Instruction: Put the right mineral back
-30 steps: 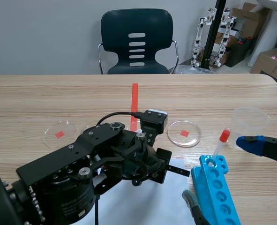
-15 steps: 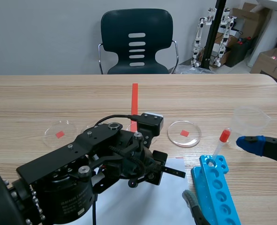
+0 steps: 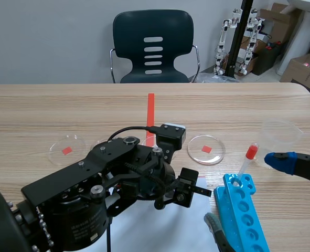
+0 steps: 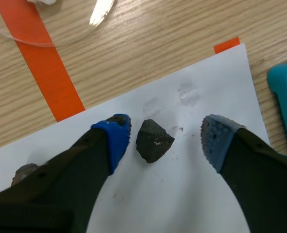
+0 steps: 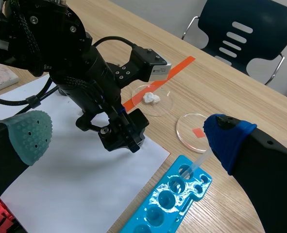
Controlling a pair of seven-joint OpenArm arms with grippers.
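step: grasp | left tool (image 4: 165,131): fingers wide apart, holding nothing, astride stone (image 4: 154,141) | stone: on white paper (image 4: 196,194), just beside one pad (image 4: 116,132) | advice: centre first, then close gently so it does not skid

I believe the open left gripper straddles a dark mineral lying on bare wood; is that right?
Not quite: the left wrist view shows the dark mineral on the white paper, not bare wood. The left gripper is indeed open around it.
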